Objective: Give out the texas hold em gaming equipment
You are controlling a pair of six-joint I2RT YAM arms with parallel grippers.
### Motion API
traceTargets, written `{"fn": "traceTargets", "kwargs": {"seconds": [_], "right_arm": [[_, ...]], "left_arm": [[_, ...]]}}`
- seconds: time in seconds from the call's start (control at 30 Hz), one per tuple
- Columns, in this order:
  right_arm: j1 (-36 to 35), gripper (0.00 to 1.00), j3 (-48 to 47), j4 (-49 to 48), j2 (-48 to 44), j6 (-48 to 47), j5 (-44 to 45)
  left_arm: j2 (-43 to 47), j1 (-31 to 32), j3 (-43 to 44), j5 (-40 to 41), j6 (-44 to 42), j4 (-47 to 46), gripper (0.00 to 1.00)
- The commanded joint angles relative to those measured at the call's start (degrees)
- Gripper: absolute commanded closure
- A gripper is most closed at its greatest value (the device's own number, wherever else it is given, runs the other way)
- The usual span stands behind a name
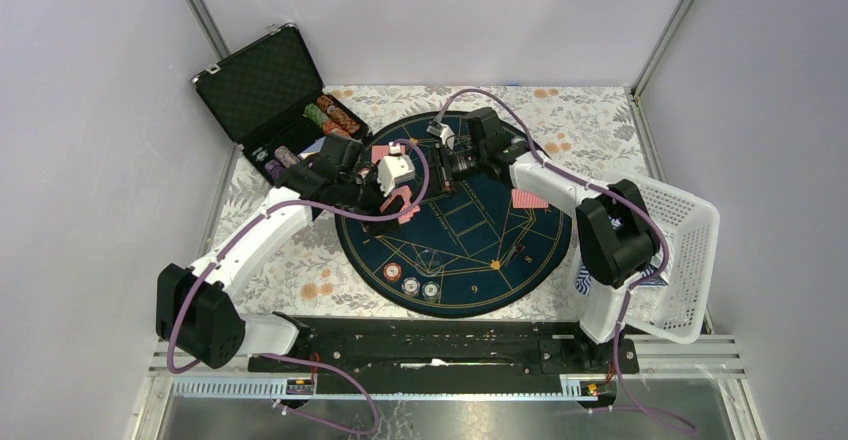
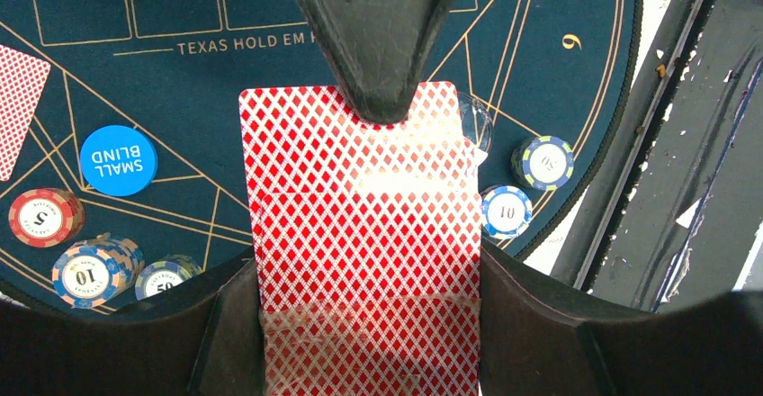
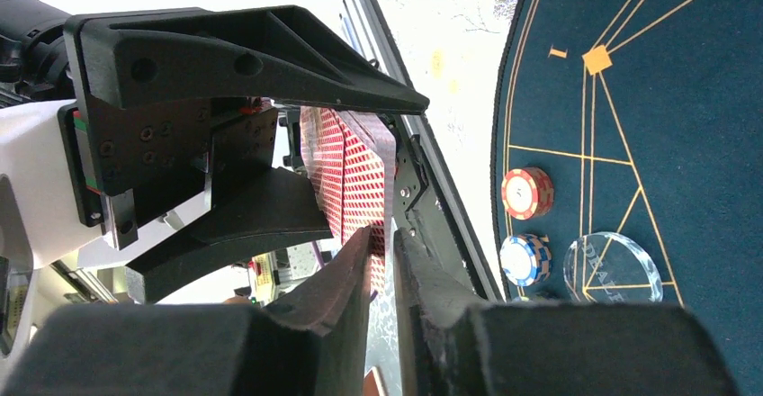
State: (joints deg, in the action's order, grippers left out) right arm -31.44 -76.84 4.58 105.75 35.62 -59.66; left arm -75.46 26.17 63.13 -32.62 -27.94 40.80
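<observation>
My left gripper (image 2: 369, 328) is shut on a deck of red-backed playing cards (image 2: 360, 225) and holds it above the round blue poker mat (image 1: 480, 235). My right gripper (image 3: 382, 252) meets it from the far side, its jaws part open around the top edge of the front card (image 3: 353, 166); one of its fingers (image 2: 378, 45) overlaps that edge. On the mat lie a blue SMALL BLIND disc (image 2: 118, 159), a clear dealer disc (image 3: 612, 268), striped chips (image 2: 506, 211) (image 2: 40, 217) and loose cards (image 1: 528, 198) (image 1: 380, 152). In the top view both grippers (image 1: 400, 198) (image 1: 432, 175) meet left of the mat's centre.
An open black case (image 1: 262, 82) with rows of chips (image 1: 330, 115) stands at the back left. A white mesh basket (image 1: 690, 250) leans at the right edge. Three chips (image 1: 410, 285) sit at the mat's near rim. A black rail (image 1: 440, 345) runs along the front.
</observation>
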Motion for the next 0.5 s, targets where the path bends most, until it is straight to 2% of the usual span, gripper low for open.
{"fn": "traceTargets", "kwargs": {"seconds": [0.0,0.13,0.17,0.27,0.3,0.37,0.47], "right_arm": [[1.2,0.81,0.3,1.3,-3.1,-2.0,0.2],[1.5,0.85,0.1,2.3,-4.2,-3.1,0.3],[1.5,0.81,0.0,2.5,-4.4,-3.4,0.1],[1.5,0.54,0.1,1.4,-5.1,-2.6,-0.6],[1.4,0.48,0.4,0.2,-5.5,-1.8,-0.9],[1.1,0.42,0.8,-1.9,-6.0,0.0,-1.4],[-0.2,0.42,0.1,-2.3,-5.2,0.7,-1.1]], "left_arm": [[2.2,-0.2,1.2,-2.2,0.4,-2.8,1.0],[2.2,-0.2,1.2,-2.2,0.4,-2.8,1.0],[2.1,-0.2,1.3,-2.2,0.3,-2.9,1.0],[2.0,-0.2,1.5,-2.3,0.3,-2.8,1.0],[2.0,-0.2,1.4,-2.3,0.3,-2.8,1.0],[1.8,-0.2,1.5,-2.4,0.4,-2.9,1.0],[1.8,-0.2,1.6,-2.5,0.4,-2.9,1.0]]}}
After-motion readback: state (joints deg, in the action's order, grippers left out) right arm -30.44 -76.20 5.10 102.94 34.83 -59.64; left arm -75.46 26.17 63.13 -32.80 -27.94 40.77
